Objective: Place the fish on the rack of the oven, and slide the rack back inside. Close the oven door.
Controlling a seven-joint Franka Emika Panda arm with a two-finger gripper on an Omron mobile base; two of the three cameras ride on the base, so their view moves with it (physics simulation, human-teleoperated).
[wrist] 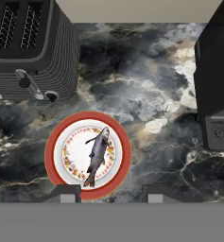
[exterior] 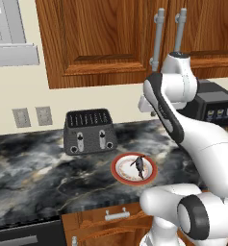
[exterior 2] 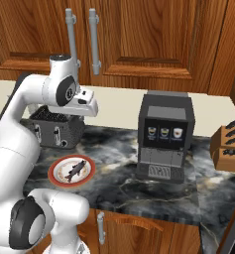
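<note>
The fish is slim and dark grey, and lies lengthwise on a red-rimmed white plate on the dark marble counter. It also shows as the fish near the counter's front edge and as the fish just left of the arm's base. My gripper hangs well above the counter and looks straight down. Its fingertips stand wide apart with nothing between them, and the plate sits just past the left tip. The oven, its rack and the oven door are out of view.
A black toaster stands behind the plate, against the wall. To the right is a black coffee machine, and a wooden knife block at the far right. Wooden wall cabinets hang above the raised arm.
</note>
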